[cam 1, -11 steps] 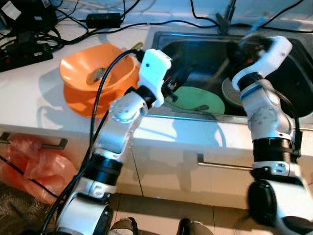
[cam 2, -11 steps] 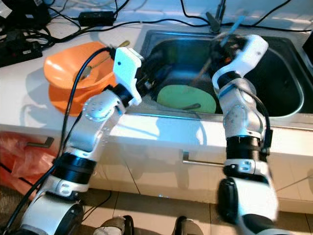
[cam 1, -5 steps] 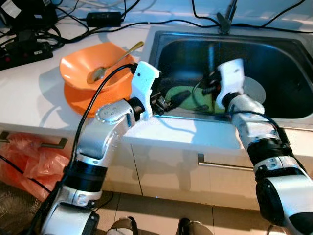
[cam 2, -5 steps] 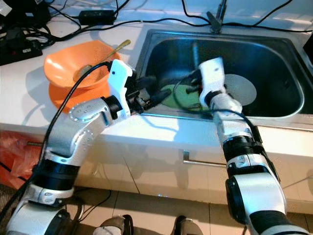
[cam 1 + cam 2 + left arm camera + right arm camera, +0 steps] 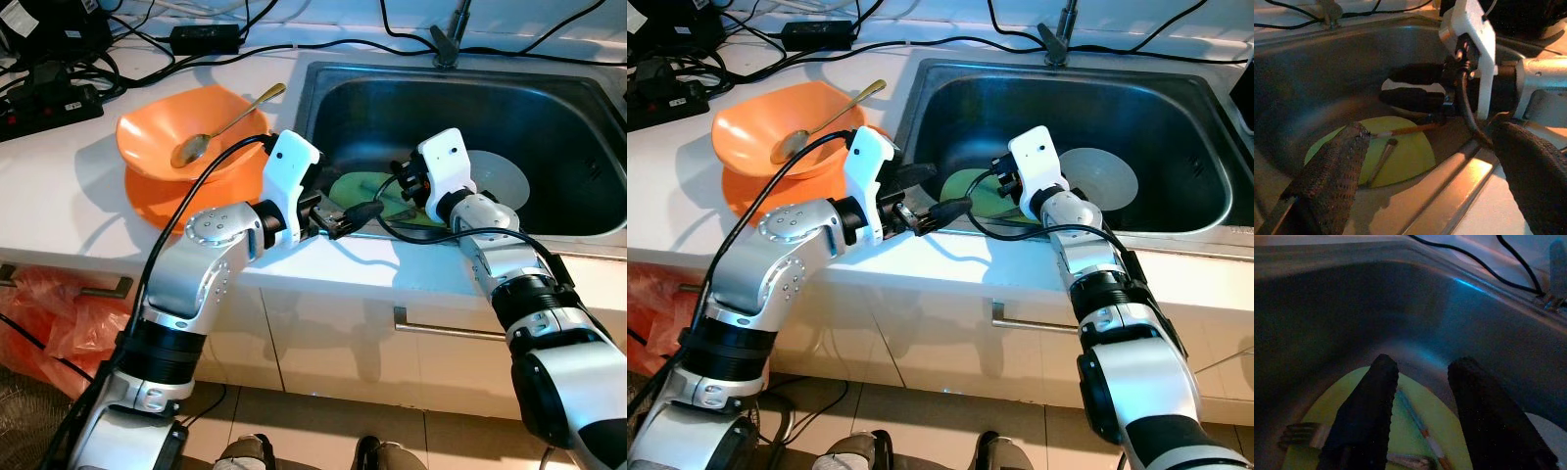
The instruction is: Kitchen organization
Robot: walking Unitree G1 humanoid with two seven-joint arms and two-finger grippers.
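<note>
A white countertop (image 5: 59, 186) held stacked orange bowls (image 5: 171, 147) beside the steel sink (image 5: 549, 108); both the left gripper (image 5: 358, 211) and right gripper (image 5: 1420, 396) gaped wide over a green plate (image 5: 1405, 156).

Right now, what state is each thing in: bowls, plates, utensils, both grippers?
Orange plastic bowl: upright on the counter, stacked on another orange dish.
Gold metal spoon: resting in that bowl, handle over the rim.
Green round plate: flat in the sink, utensils lying on it.
White round plate: flat on the sink bottom.
Left gripper: open at the sink's edge.
Right gripper: open above the green plate.
</note>
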